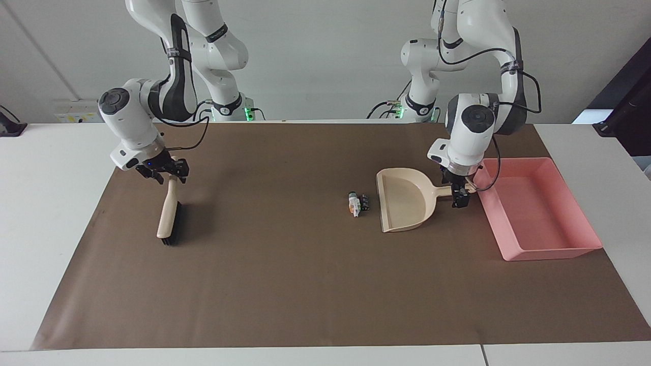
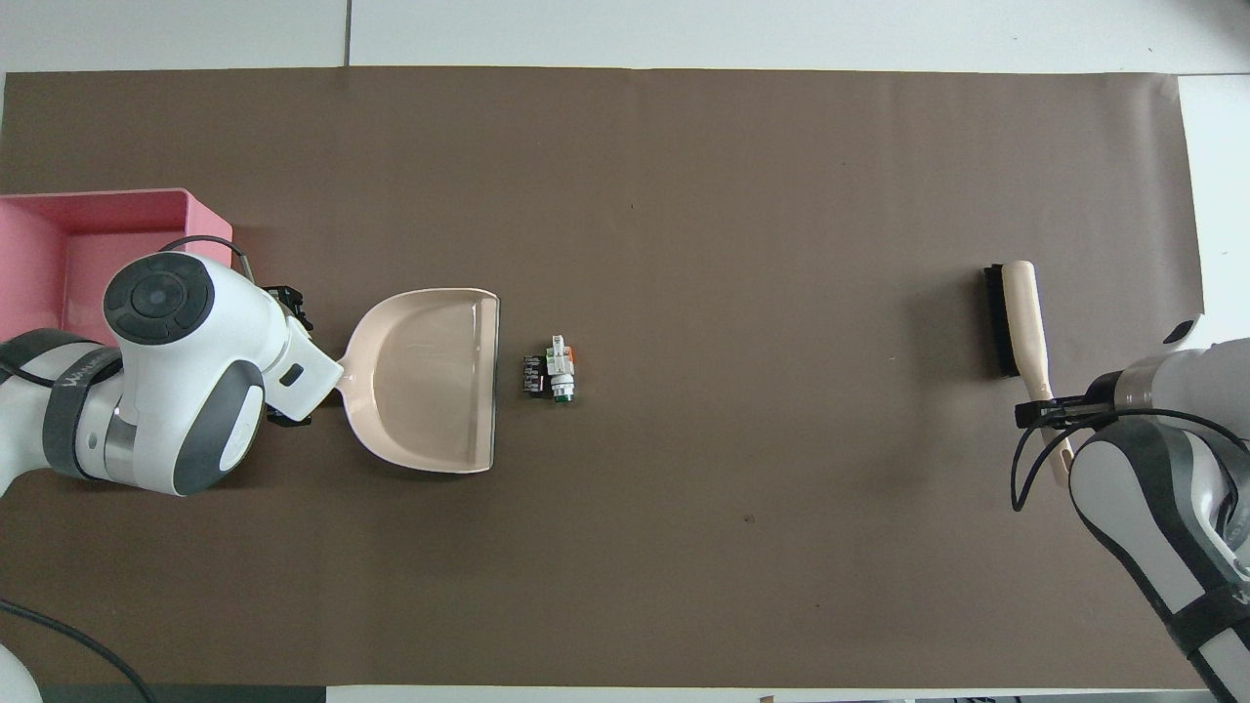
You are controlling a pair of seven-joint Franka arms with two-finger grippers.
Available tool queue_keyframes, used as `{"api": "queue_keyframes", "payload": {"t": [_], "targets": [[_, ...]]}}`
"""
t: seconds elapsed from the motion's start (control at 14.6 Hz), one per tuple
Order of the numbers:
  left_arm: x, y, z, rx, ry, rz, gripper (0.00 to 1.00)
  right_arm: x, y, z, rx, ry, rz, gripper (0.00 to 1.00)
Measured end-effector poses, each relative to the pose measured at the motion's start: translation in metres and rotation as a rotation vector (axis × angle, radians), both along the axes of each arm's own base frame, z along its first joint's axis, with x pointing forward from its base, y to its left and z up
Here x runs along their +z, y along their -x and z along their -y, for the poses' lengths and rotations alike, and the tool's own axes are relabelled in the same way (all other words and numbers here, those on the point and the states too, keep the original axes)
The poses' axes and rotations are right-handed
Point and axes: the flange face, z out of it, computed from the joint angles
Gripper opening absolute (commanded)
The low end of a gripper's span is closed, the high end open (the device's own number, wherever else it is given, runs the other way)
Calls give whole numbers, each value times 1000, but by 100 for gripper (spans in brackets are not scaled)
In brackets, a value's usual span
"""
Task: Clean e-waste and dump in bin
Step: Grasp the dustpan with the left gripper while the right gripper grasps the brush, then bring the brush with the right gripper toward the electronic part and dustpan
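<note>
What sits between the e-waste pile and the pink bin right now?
The dustpan does: its open mouth faces the e-waste, and its handle points at the bin. The left gripper is at that handle. Nothing else lies between the pile and the bin.

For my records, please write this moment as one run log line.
left gripper: open around dustpan handle | right gripper: at brush handle | e-waste: on mat, beside dustpan | bin: empty
</note>
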Motion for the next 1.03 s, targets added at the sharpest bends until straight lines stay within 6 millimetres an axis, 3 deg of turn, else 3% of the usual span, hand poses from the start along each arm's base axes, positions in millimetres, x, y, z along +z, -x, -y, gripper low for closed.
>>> {"api": "queue_keyframes", "payload": {"t": [0.07,0.14,0.34,0.41,0.48,0.68,0.89,1.03], "targets": [[-3,2,1,3,-4,-5,93,0,0,0,0,0,1,17],[-5,4,2,6,-7,-5,93,0,0,0,0,0,1,0],[-5,4,3,10,-12,-2,86,1,-1,-1,-10,-10,6,0],[-5,5,5,5,-12,-2,72,1,-1,-1,-12,-13,8,0],[-5,6,9,-1,-12,-1,50,2,-2,-2,-14,-14,11,0],[-4,9,22,-25,-12,1,17,16,-11,-9,-21,-19,13,0],[-4,10,25,-30,-12,2,1,47,-31,-52,-26,-18,-4,0],[-3,10,23,-25,-14,0,0,65,-39,-94,-34,-12,-10,0]]}}
